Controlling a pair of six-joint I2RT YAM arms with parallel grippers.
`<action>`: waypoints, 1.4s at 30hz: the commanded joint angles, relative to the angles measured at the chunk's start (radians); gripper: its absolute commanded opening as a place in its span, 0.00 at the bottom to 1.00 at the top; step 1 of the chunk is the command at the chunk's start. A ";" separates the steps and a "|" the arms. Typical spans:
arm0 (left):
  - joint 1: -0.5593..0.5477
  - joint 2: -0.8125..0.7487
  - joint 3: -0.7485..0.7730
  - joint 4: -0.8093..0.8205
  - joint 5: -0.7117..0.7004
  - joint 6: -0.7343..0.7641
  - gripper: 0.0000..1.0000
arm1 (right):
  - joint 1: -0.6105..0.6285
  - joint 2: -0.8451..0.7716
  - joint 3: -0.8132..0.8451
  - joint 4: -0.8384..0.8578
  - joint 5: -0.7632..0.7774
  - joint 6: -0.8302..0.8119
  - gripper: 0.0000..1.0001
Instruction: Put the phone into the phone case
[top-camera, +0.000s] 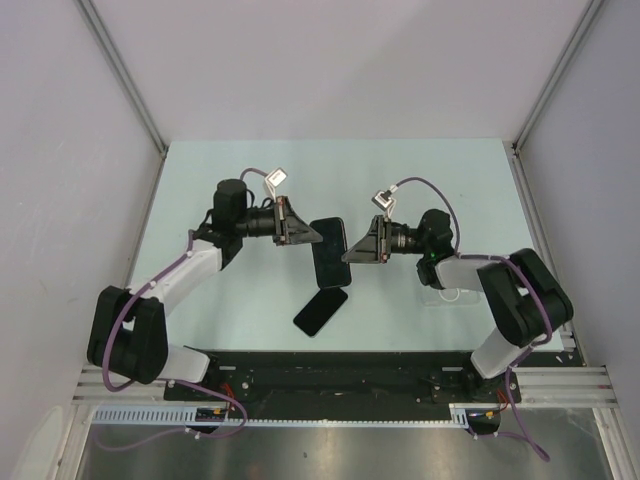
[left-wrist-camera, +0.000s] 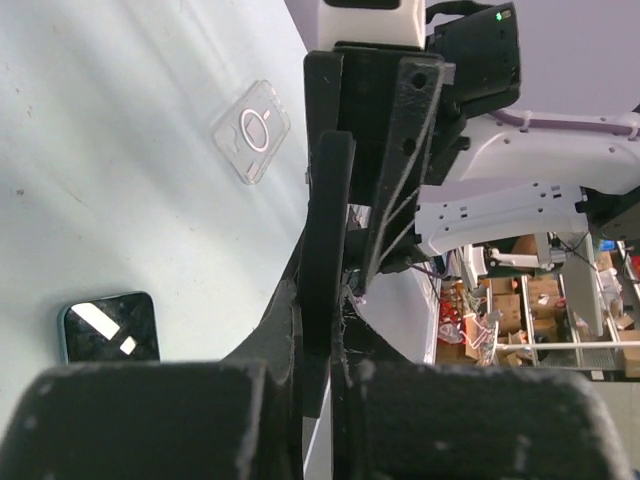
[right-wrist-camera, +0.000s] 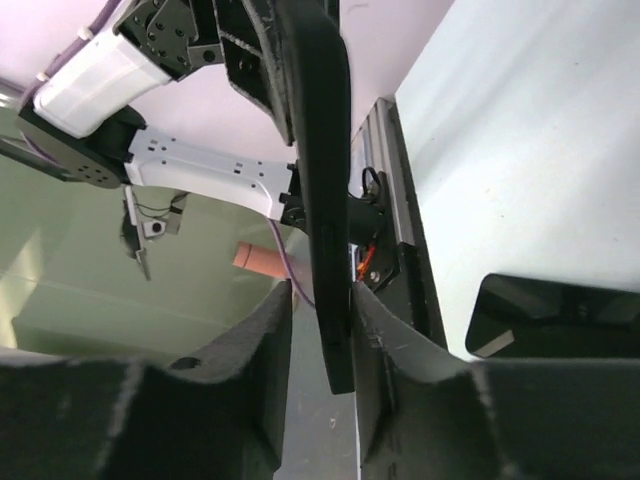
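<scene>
A black phone (top-camera: 328, 250) hangs above the table's middle, held on edge between both arms. My left gripper (top-camera: 305, 235) is shut on its left edge; in the left wrist view the phone (left-wrist-camera: 322, 230) stands edge-on, pinched between the pads (left-wrist-camera: 322, 310). My right gripper (top-camera: 352, 252) straddles its right edge; in the right wrist view the phone (right-wrist-camera: 325, 200) touches one finger and a gap shows at the other (right-wrist-camera: 322, 292). The clear phone case (left-wrist-camera: 252, 130) with its white ring lies flat on the table, partly under the right arm (top-camera: 450, 293).
A second black phone (top-camera: 320, 311) lies flat on the table in front of the held one; it also shows in the left wrist view (left-wrist-camera: 110, 327) and the right wrist view (right-wrist-camera: 560, 315). Grey walls enclose the table on three sides.
</scene>
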 joint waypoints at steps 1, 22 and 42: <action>-0.010 -0.017 0.019 -0.005 0.057 0.086 0.00 | -0.012 -0.173 0.021 -0.246 0.084 -0.240 0.43; -0.044 -0.011 0.068 -0.103 0.155 0.168 0.00 | -0.043 -0.138 0.211 -0.468 0.074 -0.358 0.54; -0.045 0.107 0.179 -0.404 -0.083 0.318 0.00 | 0.054 -0.206 0.303 -0.913 0.339 -0.660 0.00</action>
